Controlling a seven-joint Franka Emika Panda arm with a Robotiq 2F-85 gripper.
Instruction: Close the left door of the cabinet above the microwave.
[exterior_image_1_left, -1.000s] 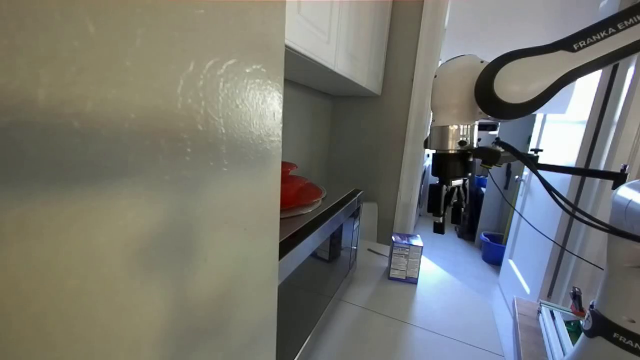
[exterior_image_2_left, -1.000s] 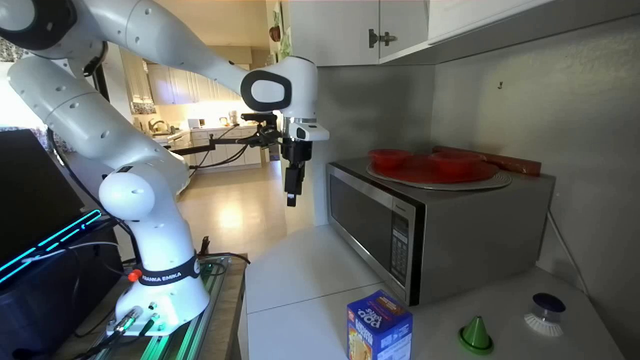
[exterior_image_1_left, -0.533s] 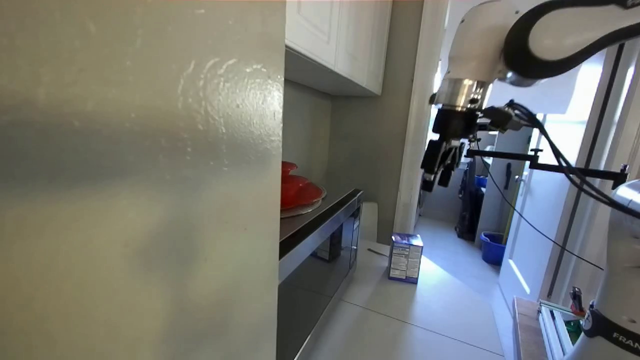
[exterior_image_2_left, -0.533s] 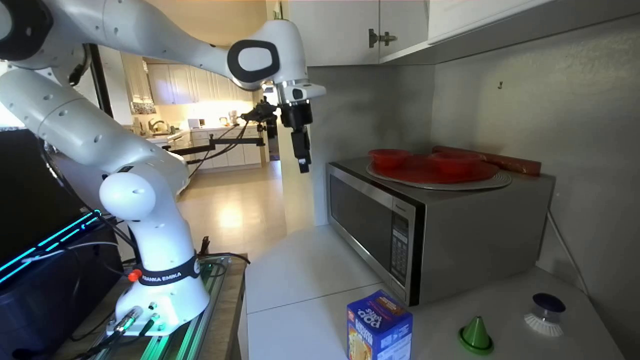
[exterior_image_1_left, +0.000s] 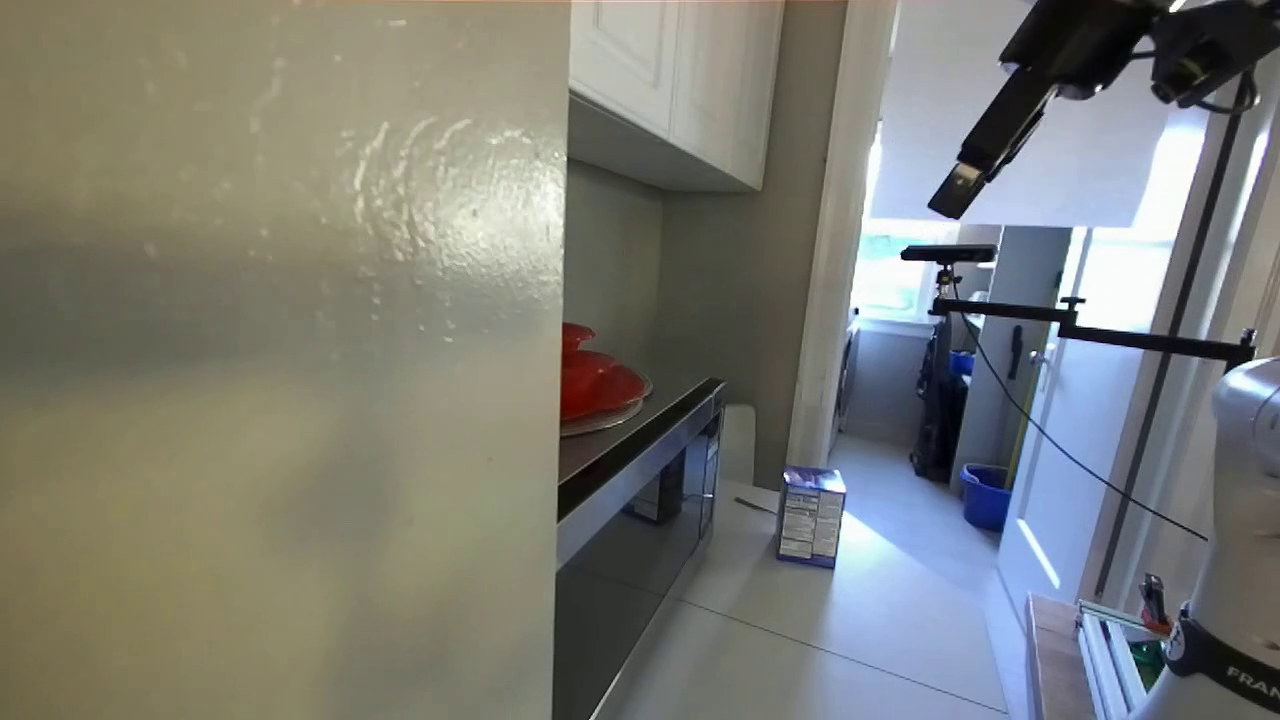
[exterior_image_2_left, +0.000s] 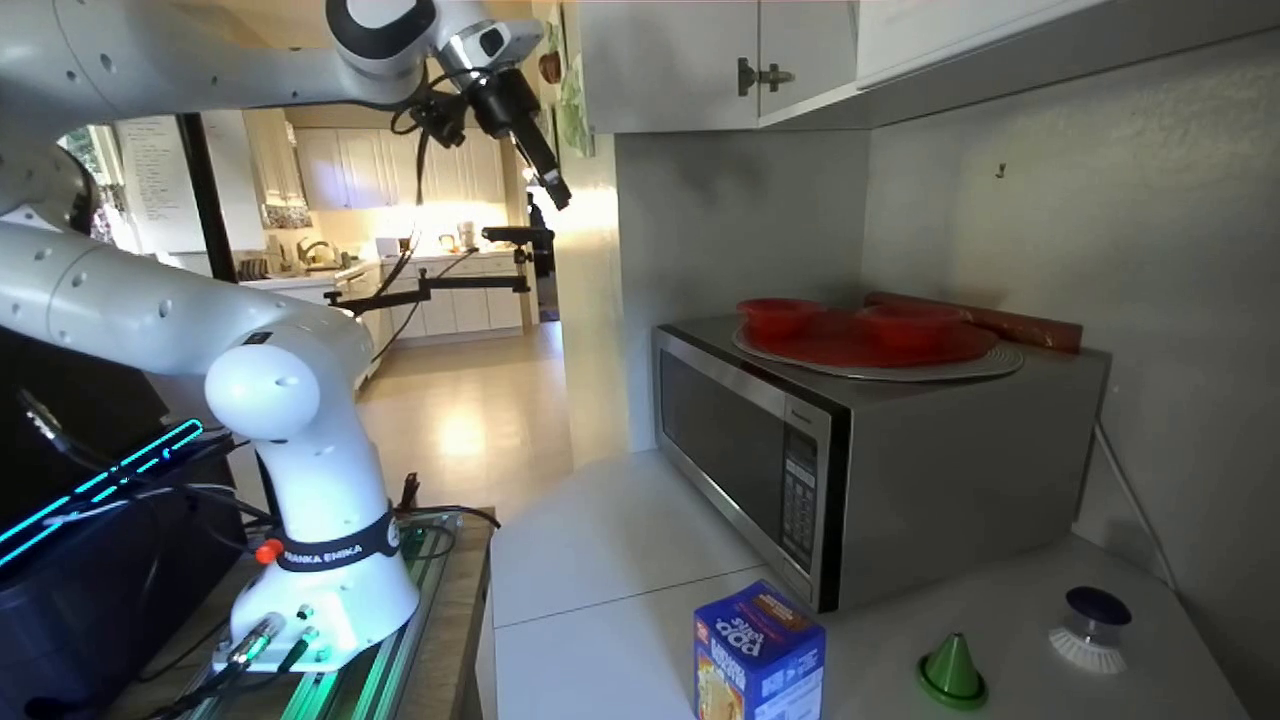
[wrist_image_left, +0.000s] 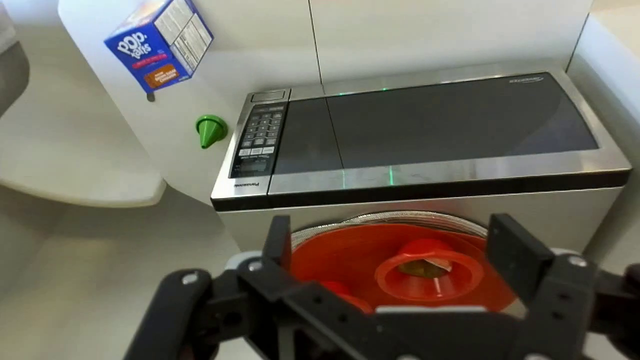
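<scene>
The white wall cabinet (exterior_image_2_left: 960, 35) is cut off by the top edge in both exterior views. In an exterior view its far door (exterior_image_2_left: 670, 65) stands open, with a metal hinge (exterior_image_2_left: 765, 77) showing; its front (exterior_image_1_left: 625, 55) also shows in an exterior view. The steel microwave (exterior_image_2_left: 740, 440) stands on the counter below; it also shows in the wrist view (wrist_image_left: 435, 125). My gripper (exterior_image_2_left: 557, 195) is raised and tilted, with its fingertips just left of and below the open door in that view. In the wrist view my gripper (wrist_image_left: 392, 240) has its fingers wide apart and nothing between them.
Red dishes (exterior_image_2_left: 870, 335) and a red roll (exterior_image_2_left: 1020, 325) lie on the microwave. A blue box (exterior_image_2_left: 760, 650), a green cone (exterior_image_2_left: 952, 670) and a brush (exterior_image_2_left: 1090, 630) stand on the counter. A black camera bar (exterior_image_2_left: 430, 290) is below the gripper. A large grey-green panel (exterior_image_1_left: 280, 400) blocks an exterior view.
The arm has risen and drawn back. The gripper has gone from pointing down to tilting, with its fingertips toward the cabinet side. The open door has not visibly moved.
</scene>
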